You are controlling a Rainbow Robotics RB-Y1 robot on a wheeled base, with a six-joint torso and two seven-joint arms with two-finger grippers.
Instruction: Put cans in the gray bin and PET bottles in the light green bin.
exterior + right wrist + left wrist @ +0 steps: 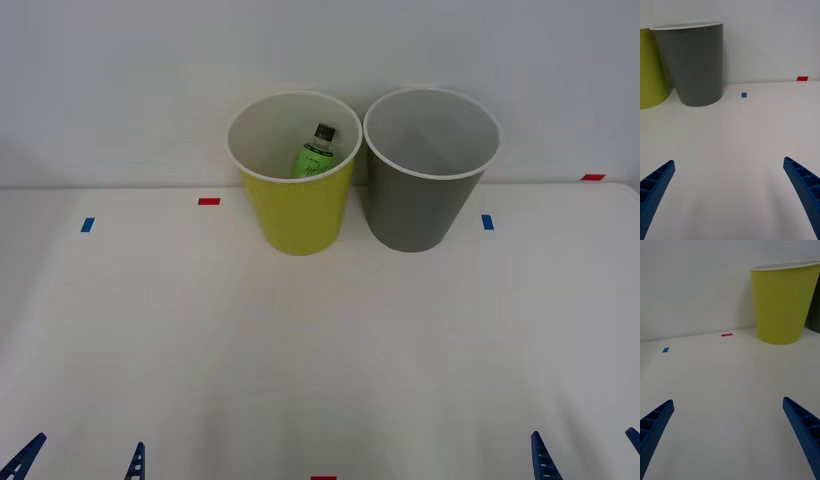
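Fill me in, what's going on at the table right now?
Nothing is being handled. The PET bottle already lies inside the light green bin, leaning against its wall. The gray bin beside it looks empty from the front view. The left gripper and right gripper both sit open and empty at the near edge of the table.

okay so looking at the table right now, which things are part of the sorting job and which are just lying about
Part of the job:
- green bin
- gray bin
- bottle, inside the green bin

Just lying about:
- red tape marks
- blue tape marks
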